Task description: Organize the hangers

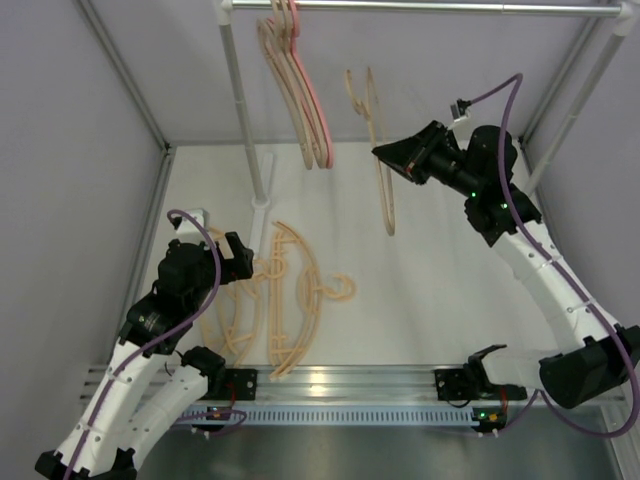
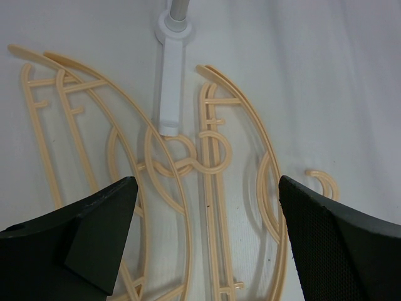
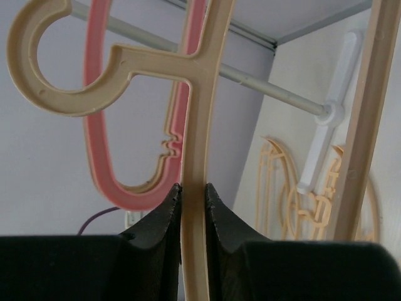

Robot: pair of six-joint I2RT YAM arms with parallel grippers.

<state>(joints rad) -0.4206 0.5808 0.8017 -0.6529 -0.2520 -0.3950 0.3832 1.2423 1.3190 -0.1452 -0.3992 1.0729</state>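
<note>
Since the right gripper [image 3: 193, 190] is clamped shut on the beige hanger [image 3: 199, 125], long axis upright, its hook [image 3: 62, 103] stands just short of the metal rail [image 3: 263, 84] beyond.

Arm shells: the left arm's white, smooth-shelled links [image 1: 120, 395] and the right arm's white links [image 1: 555, 285] look alike.
Joints: bulky black joint housings [image 1: 185, 270] sit between the white segments on both arms.
Cables: a thin purple cable [image 1: 185, 213] runs along the left arm. A second purple cable [image 1: 497, 93] on the right arm ends in a small grey plug.
Lights: tiny green indicator lights [image 1: 470, 190] glow on the right arm's black wrist.
Fingers: the left gripper [image 2: 207, 188] has broad matte black wedges, one finely dotted. The right gripper [image 3: 193, 191] has black fingers with ridged inner edges.
</note>
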